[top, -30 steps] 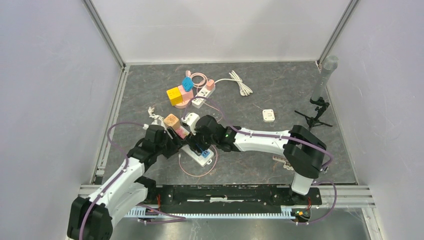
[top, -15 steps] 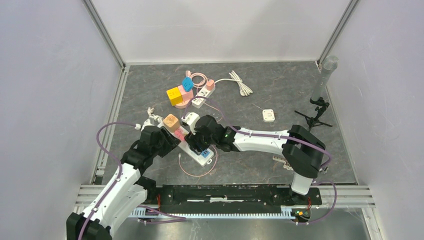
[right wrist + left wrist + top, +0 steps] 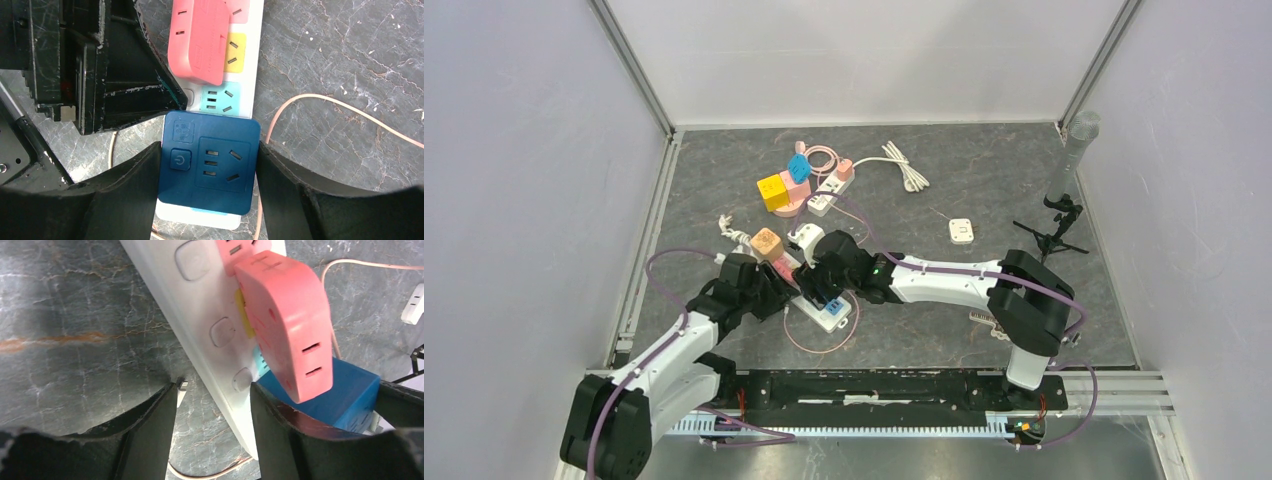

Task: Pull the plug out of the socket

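power strip (image 3: 185,300): white, lying slantwise on the counter (image 3: 984,190), a little left of centre and nearer the near edge than the far one.
blue plug (image 3: 215,180): seated flush in the socket next to the strip's end one, at the end closest to the near edge. A pink plug (image 3: 197,40) sits further up, with a bare turquoise socket (image 3: 220,100) between the two.
right gripper (image 3: 209,150): comes down from above, with its fingers pressed against two opposite sides of the blue plug and clamped on it.
left gripper (image 3: 214,390): fingers apart, straddling the strip's long edge beside the blue plug. One tip rests on the top face by a switch button. The other stands just off the side with bare counter showing, so it grips nothing.
step in hand: the hold looks made and the pull not yet begun.
doing it well: draw the plug straight out along its pins, without twisting, while the left fingertip bears down so the strip stays flat.
watch for: the two grippers are very close and could collide, and the thin cord (image 3: 325,100) curling by the strip's end could drag.
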